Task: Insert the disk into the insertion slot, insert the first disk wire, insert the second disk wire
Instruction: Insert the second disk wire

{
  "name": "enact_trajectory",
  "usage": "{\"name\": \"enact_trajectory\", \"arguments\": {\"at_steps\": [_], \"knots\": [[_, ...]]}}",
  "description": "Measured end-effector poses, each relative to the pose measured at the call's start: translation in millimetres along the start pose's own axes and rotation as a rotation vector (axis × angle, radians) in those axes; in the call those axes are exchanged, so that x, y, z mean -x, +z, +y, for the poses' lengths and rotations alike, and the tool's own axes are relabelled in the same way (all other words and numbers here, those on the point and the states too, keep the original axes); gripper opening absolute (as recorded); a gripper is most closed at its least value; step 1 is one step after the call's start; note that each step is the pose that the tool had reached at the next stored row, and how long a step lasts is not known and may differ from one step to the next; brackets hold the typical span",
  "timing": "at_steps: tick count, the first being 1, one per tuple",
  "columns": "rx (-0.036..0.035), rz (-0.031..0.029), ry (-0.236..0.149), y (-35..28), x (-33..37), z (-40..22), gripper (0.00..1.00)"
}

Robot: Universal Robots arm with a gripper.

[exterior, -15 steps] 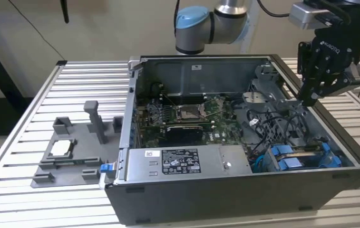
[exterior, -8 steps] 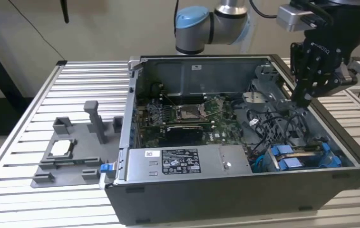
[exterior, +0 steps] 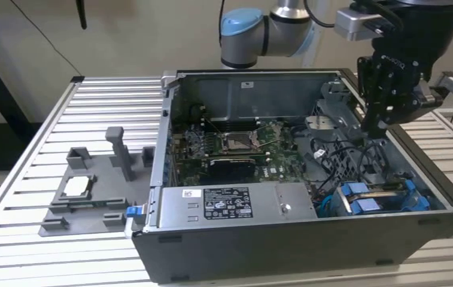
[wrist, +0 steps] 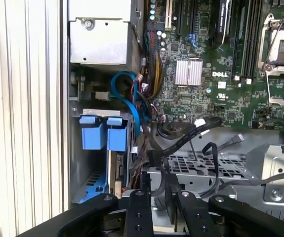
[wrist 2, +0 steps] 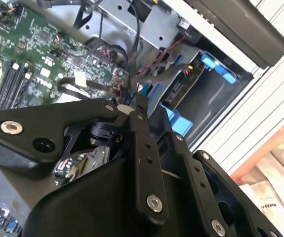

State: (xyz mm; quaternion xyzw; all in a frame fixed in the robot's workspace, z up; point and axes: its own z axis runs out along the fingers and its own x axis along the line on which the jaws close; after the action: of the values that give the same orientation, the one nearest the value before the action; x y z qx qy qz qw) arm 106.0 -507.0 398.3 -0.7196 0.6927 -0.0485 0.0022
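The disk [exterior: 376, 200], in its blue frame, sits in the insertion slot [exterior: 429, 200] at the case's front corner on the exterior view's right. Its blue end tabs [wrist: 102, 134] stick out of the bay [wrist: 76, 163] in the first wrist view, and one blue tab [wrist 2: 216, 66] appears in the second wrist view. My gripper [exterior: 376, 128] hangs inside the case behind the bay, over a tangle of cables. Its fingers [wrist: 144, 197] stand close together with nothing held between them. A blue flat cable [wrist: 127, 96] loops beside the disk.
The open computer case [exterior: 306, 239] lies on a slatted table [exterior: 114, 101]. A grey labelled power-supply box [exterior: 234, 203] fills the case's front. The motherboard [exterior: 234, 146] lies behind it. A grey plastic fixture tray [exterior: 90, 197] rests on the exterior view's left. A perforated metal cage [wrist: 201, 165] lies beside the fingers.
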Motion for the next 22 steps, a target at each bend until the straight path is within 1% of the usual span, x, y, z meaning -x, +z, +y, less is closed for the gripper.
{"name": "enact_trajectory", "arguments": {"at_steps": [3, 7, 9, 11, 14, 16, 18, 22], "knots": [[-0.0032, 0.0077, -0.002, -0.5, 0.3, 7.5, 0.27], [-0.0075, 0.0173, -0.007, -0.7, 0.6, 15.5, 0.27], [-0.0096, 0.021, -0.01, -0.1, 0.8, 19.0, 0.27], [-0.0135, 0.0245, -0.013, 1.1, 1.2, 22.6, 0.27], [-0.022, 0.0256, -0.018, 4.4, 2.2, 28.2, 0.27], [-0.0287, 0.0276, -0.021, 5.8, 2.6, 31.2, 0.27], [-0.0353, 0.0321, -0.025, 6.7, 2.9, 33.2, 0.27], [-0.0512, 0.0409, -0.045, 8.6, 3.4, 34.7, 0.27]]}}
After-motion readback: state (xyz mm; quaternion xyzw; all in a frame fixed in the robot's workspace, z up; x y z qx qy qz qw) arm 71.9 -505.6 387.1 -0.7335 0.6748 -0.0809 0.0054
